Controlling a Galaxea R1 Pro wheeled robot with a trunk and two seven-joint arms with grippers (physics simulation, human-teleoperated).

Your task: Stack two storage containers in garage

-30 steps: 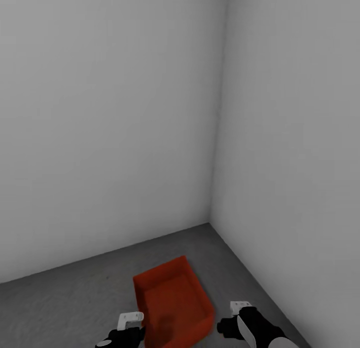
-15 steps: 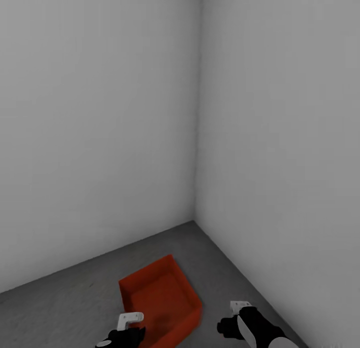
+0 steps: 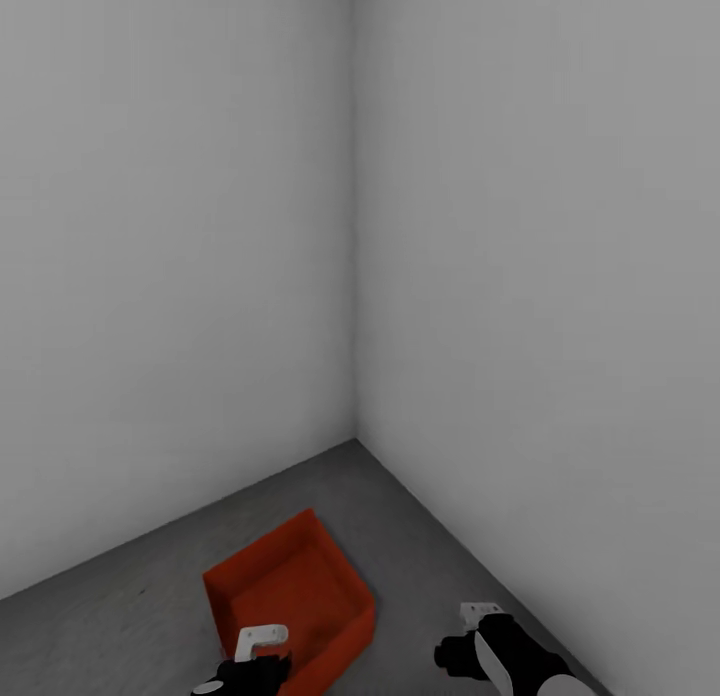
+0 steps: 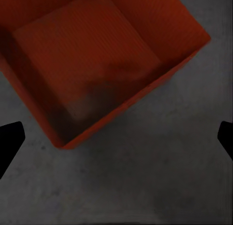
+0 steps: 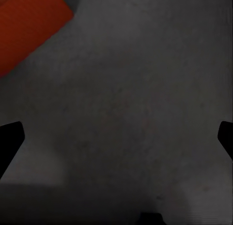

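1. Now we look into a bare corner where two pale grey walls (image 3: 180, 276) meet the dark grey floor (image 3: 420, 536).
2. One orange-red bin (image 3: 290, 601) stands on the floor near this corner, topless and empty, turned at an angle to both walls.
3. From the left wrist we see the bin (image 4: 97, 60) from above: its ribbed bottom, its upright walls, and one corner pointing toward the bare floor (image 4: 145, 176).
4. Our left hand (image 4: 116, 137) hangs above the floor just beside the bin's near wall; its fingers (image 4: 8, 137) are dark tips at both edges of that picture, spread wide, and they hold nothing.
5. From the head, the left hand (image 3: 250, 666) overlaps the near edge of the bin.
6. Our right hand (image 5: 116, 137) is also spread wide and holds nothing; under it is bare floor (image 5: 131, 113), and one corner of the bin (image 5: 26, 26) shows at the side.
7. From the head, the right hand (image 3: 480, 646) is well apart from the bin, on its right side, near the right wall.
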